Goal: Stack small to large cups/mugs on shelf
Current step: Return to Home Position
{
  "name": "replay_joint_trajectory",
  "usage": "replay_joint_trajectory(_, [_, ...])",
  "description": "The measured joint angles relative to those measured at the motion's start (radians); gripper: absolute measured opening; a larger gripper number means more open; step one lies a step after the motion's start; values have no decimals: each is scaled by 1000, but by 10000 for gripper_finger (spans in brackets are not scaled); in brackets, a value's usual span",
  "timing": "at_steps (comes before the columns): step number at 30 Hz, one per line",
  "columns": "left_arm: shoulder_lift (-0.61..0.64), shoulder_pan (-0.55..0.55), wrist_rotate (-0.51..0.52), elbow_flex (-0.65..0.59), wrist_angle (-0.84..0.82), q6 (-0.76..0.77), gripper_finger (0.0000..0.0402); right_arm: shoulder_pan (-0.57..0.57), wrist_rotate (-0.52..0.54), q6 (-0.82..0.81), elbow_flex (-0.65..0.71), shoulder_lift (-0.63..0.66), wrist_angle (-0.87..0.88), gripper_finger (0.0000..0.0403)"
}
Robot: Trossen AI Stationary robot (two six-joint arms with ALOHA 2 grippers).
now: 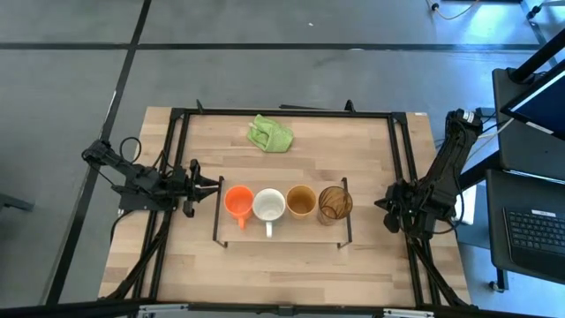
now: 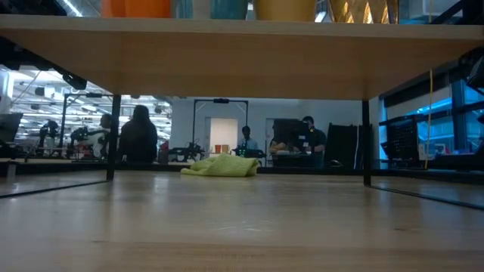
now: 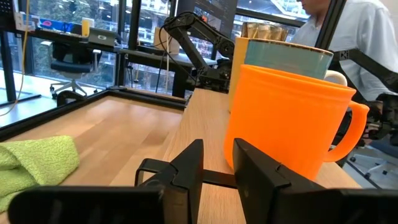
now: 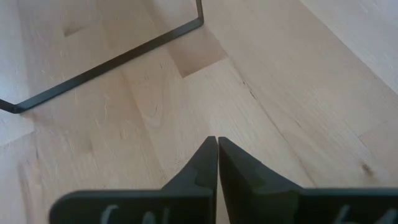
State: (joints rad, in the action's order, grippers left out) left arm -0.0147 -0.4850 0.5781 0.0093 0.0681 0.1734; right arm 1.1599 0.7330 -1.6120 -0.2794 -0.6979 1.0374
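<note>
Four cups stand in a row on the low wooden shelf [image 1: 291,231]: a small orange mug [image 1: 238,201], a white mug [image 1: 268,206], a tan-brown cup [image 1: 301,201] and an amber see-through tumbler [image 1: 335,202]. My left gripper [image 1: 214,185] is level at the shelf's left end, just short of the orange mug [image 3: 286,124]. Its fingers [image 3: 217,165] are open by a narrow gap and hold nothing. My right gripper [image 1: 388,214] is right of the shelf. It is shut and empty [image 4: 217,146], pointing down at the tabletop.
A green cloth [image 1: 269,134] lies at the table's far middle and also shows in the left wrist view [image 3: 37,165]. The shelf's black end frames [image 1: 218,216] stand at both short ends. People and desks show in the room beyond [image 2: 140,136].
</note>
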Motion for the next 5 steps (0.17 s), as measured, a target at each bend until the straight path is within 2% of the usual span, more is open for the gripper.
replay_joint_trajectory(5, [0, 0, 0, 0, 0, 0, 82, 0, 0, 0, 0, 0, 0, 16])
